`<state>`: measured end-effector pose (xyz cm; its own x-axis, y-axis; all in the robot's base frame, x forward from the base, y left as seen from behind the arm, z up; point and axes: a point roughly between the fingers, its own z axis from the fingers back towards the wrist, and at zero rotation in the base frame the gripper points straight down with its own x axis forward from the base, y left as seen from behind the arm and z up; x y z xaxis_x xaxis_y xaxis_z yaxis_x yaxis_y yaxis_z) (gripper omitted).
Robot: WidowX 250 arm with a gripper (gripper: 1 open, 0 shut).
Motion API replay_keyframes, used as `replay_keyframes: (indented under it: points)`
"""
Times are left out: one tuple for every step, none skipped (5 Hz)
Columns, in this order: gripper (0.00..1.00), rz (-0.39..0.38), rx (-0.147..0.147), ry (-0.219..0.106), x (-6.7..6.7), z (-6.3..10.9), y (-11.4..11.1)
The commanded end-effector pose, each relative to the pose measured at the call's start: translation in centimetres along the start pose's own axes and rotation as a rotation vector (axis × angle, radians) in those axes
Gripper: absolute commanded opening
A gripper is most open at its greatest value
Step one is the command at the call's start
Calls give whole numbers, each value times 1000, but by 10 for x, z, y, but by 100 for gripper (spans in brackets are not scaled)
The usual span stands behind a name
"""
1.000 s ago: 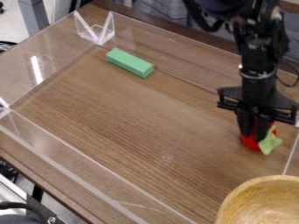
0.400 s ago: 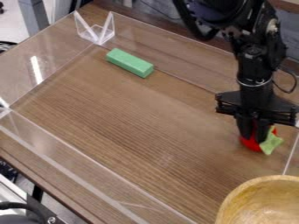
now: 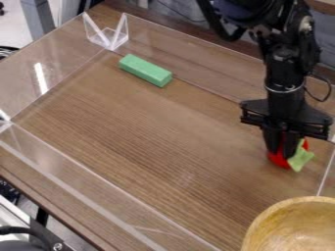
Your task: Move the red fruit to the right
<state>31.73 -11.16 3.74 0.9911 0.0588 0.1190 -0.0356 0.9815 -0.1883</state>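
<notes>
The red fruit (image 3: pixel 280 157), a small glossy strawberry with a light-green cap (image 3: pixel 303 160), sits low at the right edge of the wooden table. My gripper (image 3: pixel 281 147) points straight down over it, its dark fingers closed on the fruit's upper part. The fingers hide most of the red body; only its bottom and the green cap show. Whether the fruit rests on the wood or hangs just above it I cannot tell.
A flat green block (image 3: pixel 145 70) lies at the back left. Clear acrylic walls (image 3: pixel 53 69) ring the wooden table (image 3: pixel 144 137), one close to the fruit's right. A wooden bowl (image 3: pixel 299 227) fills the front right corner.
The arm's upper part has leaned slightly left and the gripper has edged up a touch; the fruit stays between the fingers at nearly the same spot.
</notes>
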Motion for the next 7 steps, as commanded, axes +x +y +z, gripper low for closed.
replay_keyframes:
  points:
    - [0,-74,-25,-69,10,33,-4]
    - [0,-130,-35,-62,5,39,-8]
    - [0,-74,-26,-71,2,47,-10]
    - [0,-17,-15,-74,-1,51,-11]
    - [0,-69,-24,-57,4,42,-18]
    - [0,-114,-23,-38,10,31,-22]
    - [0,-131,-18,-34,10,25,-27]
